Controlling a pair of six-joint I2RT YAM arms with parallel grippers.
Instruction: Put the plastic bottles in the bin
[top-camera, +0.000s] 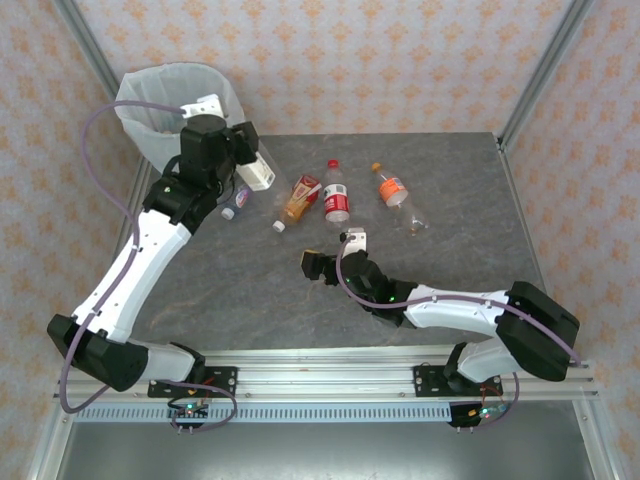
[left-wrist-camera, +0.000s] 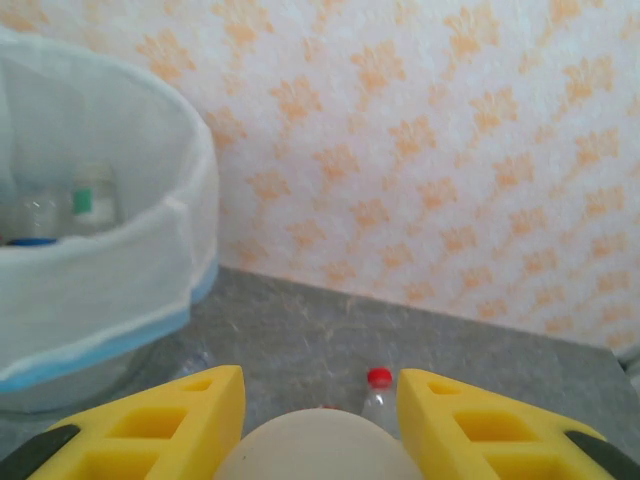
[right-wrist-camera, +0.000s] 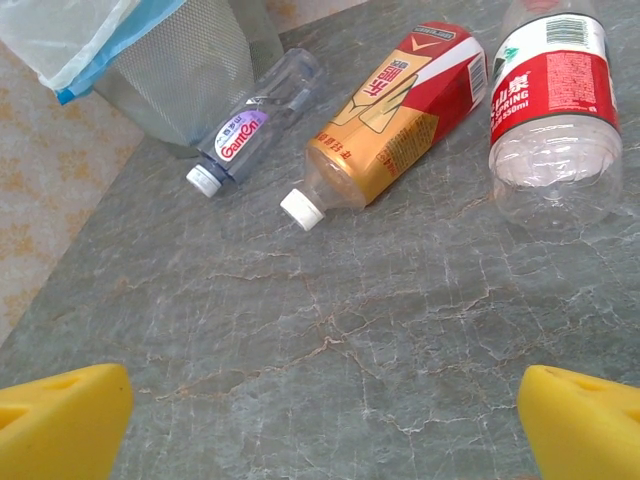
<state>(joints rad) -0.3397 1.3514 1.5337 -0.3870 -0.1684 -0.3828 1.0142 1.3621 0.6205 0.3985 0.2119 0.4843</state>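
Bin (top-camera: 172, 98): far-left corner, standing on the bench (top-camera: 430, 270), white liner (left-wrist-camera: 110, 290) with a blue hem folded over the rim. Binned bottles (left-wrist-camera: 60, 212) show faintly through the liner, count unclear.

Left arm (top-camera: 140, 255): reaches up to the bin's near-right side. Left jaws clamped on a white bottle (top-camera: 257, 173), raised off the bench, beside the rim rather than over the opening. Left wrist view: the bottle's pale rounded end (left-wrist-camera: 318, 445) sits between the yellow fingers (left-wrist-camera: 190, 420), with the bin to their left.

Right arm (top-camera: 450, 305): low across the bench centre. Right jaws spread wide, gripping nothing; yellow fingertips (right-wrist-camera: 60, 420) sit at the lower corners of the right wrist view with bare bench between them.

Four bottles lying on the bench:
- blue-label bottle (top-camera: 234, 204) (right-wrist-camera: 250, 135): small, clear, white cap, base touching or just beside the bin foot.
- gold-label bottle (top-camera: 297, 200) (right-wrist-camera: 395, 115): red and gold wrap, white cap toward the arms, just right of the blue-label one.
- red-label bottle (top-camera: 336, 193) (right-wrist-camera: 555, 110): clear, red cap pointing away, next to the gold-label one.
- orange-cap bottle (top-camera: 398, 196): clear, farthest right, apart from the rest.
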